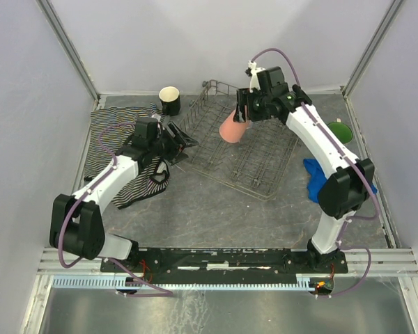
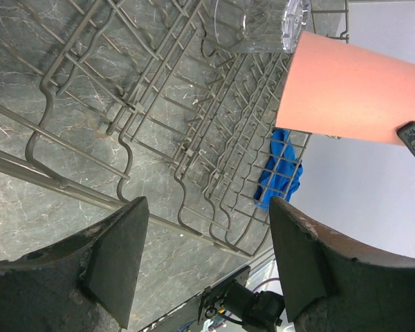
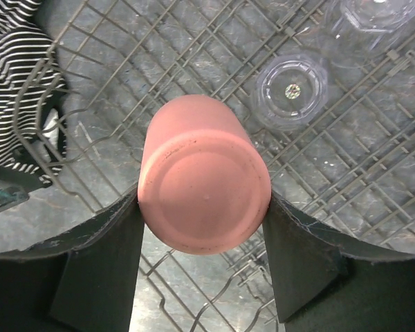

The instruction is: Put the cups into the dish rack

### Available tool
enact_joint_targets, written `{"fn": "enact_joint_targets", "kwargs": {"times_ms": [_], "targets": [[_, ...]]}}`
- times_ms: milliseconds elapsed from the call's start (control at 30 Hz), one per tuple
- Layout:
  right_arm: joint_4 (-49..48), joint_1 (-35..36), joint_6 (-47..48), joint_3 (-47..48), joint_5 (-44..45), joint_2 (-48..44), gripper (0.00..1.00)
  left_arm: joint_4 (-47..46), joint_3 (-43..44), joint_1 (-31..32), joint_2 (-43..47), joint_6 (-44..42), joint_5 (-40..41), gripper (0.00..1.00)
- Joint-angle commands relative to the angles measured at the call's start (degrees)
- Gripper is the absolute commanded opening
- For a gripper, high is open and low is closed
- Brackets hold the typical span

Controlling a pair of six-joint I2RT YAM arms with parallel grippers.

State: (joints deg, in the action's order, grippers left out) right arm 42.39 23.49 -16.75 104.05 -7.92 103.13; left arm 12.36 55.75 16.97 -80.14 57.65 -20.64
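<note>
Right gripper [image 1: 244, 113] clamped on the salmon-pink tumbler [image 3: 204, 183], one finger on each side of its wall. Its base faces my wrist cam and its mouth points down toward the dish rack [image 1: 258, 167], tilted, over the far middle rows. Can't tell if the rim touches the wires.

Left gripper [image 2: 207, 221] open, nothing between the jaws. It hovers well above the table at the rack's left edge, pointing across the tines.

Small clear glass [image 3: 290, 90] is in the rack, base up, just beside the tumbler (another clear shape further along, can't make it out).

Black mug [image 1: 170, 99] upright on the table by the rack's far left corner, at the edge of the striped cloth [image 1: 118, 139]. Green-interior mug [image 1: 339, 132] on the table right of the rack, partly behind my right arm, blue cloth [image 1: 313, 174] near it.
</note>
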Motion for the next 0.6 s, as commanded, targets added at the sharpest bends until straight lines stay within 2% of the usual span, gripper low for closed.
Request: {"fn": "enact_joint_targets", "kwargs": {"times_ms": [0, 233, 567], "targets": [[4.15, 1.95, 5.09, 6.64, 7.75, 3.2, 0.19, 0.16, 2.42, -0.83, -0.42, -3.61, -1.37, 0.77], [7.72, 4.53, 7.42, 11.61, 11.76, 7.02, 0.19, 0.7, 1.64, -2.39, -0.46, -4.79, -2.39, 0.77], [9.0, 5.59, 6.62, 12.14, 10.85, 8.93, 0.19, 0.58, 0.37, -3.59, 0.05, -4.96, -3.26, 0.77]]}}
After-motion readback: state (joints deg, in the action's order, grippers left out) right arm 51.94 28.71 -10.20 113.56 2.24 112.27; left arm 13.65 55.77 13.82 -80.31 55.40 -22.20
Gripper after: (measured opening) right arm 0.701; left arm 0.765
